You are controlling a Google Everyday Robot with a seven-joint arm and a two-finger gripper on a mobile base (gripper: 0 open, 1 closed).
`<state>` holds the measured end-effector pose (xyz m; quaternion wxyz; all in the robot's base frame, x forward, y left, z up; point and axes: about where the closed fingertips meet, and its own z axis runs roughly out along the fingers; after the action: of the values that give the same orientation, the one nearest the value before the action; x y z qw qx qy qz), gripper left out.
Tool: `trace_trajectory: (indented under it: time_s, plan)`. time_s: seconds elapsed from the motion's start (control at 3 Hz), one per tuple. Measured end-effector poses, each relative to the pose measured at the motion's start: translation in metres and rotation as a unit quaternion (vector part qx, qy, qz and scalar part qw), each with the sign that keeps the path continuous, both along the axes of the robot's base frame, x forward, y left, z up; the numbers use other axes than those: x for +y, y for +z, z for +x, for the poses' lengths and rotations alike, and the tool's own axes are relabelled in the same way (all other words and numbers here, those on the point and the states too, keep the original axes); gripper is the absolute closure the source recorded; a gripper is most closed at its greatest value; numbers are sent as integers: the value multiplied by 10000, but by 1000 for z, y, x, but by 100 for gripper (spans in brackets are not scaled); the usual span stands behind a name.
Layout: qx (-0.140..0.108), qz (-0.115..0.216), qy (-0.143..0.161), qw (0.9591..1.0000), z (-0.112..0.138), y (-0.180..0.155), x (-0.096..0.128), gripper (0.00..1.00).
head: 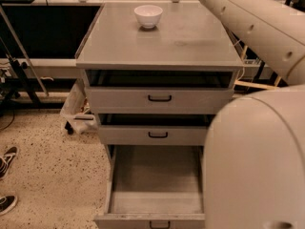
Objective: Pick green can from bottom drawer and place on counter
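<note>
Bottom drawer (157, 175): open, floor bare.
Green can: not visible; not on the bench (190, 42), which carries only a white bowl (148, 15).
Hand: beyond the top edge, past the arm (248, 23); grip cannot be told.
Progress: pick probably done, placing left.

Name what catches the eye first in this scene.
The robot's pale arm fills the right side and runs off the top edge, so the gripper is out of view. A white bowl sits at the back of the grey counter. Below, the bottom drawer stands pulled out, with no green can showing.
</note>
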<state>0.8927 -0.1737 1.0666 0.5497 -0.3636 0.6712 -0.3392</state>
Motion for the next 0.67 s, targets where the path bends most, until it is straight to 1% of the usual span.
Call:
trace_trajectory:
  time_s: [0.33,0.67]
  plan:
    - [210,-151,-260,9993,14,-30,-21,100]
    - [753,-42,-249,9968,-2,-75,-39,100]
